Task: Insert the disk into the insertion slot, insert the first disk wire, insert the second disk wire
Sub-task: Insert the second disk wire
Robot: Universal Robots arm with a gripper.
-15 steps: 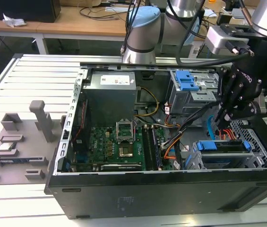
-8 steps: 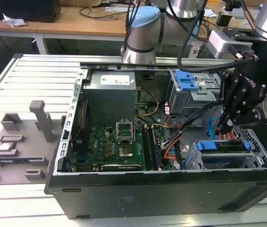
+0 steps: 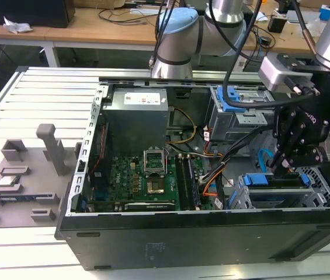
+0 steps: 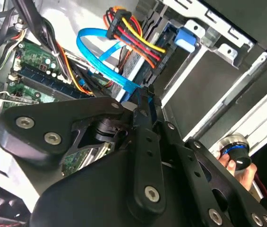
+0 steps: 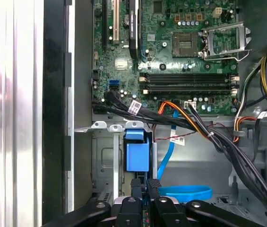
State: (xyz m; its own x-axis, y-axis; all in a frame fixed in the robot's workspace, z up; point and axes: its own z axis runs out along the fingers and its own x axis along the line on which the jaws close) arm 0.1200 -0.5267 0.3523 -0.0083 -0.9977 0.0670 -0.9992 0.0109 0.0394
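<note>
We've got the gripper low inside the open PC case, right over the disk, which already sits in the insertion slot at the exterior view's right, front corner of the case. So the disk step looks done; its blue bracket shows in the first wrist view, flush w/ the cage's metal tabs.

The jaws are narrow, nearly closed, pinched at the end of the flat blue data cable. In the second wrist view the fingertips meet right where that blue ribbon ends, against the disk's rear edge. Whether the plug is fully seated, we can't tell; the fingers cover it. Our read: this is the wire-insertion stage, w/ the gripper held end-on to the disk so a push goes straight into the connector.

The power plug w/ red, yellow & black leads is already plugged into the disk's end, just beside the blue cable, and apparently not gripped. The blue cable loops loose on the case floor, giving slack.

The motherboard lies well apart from the work. A person's hand rests on a knob outside the case, near its wall.

The case lies on its side on the slatted counter, opening up, so the arm gets in from above.
</note>
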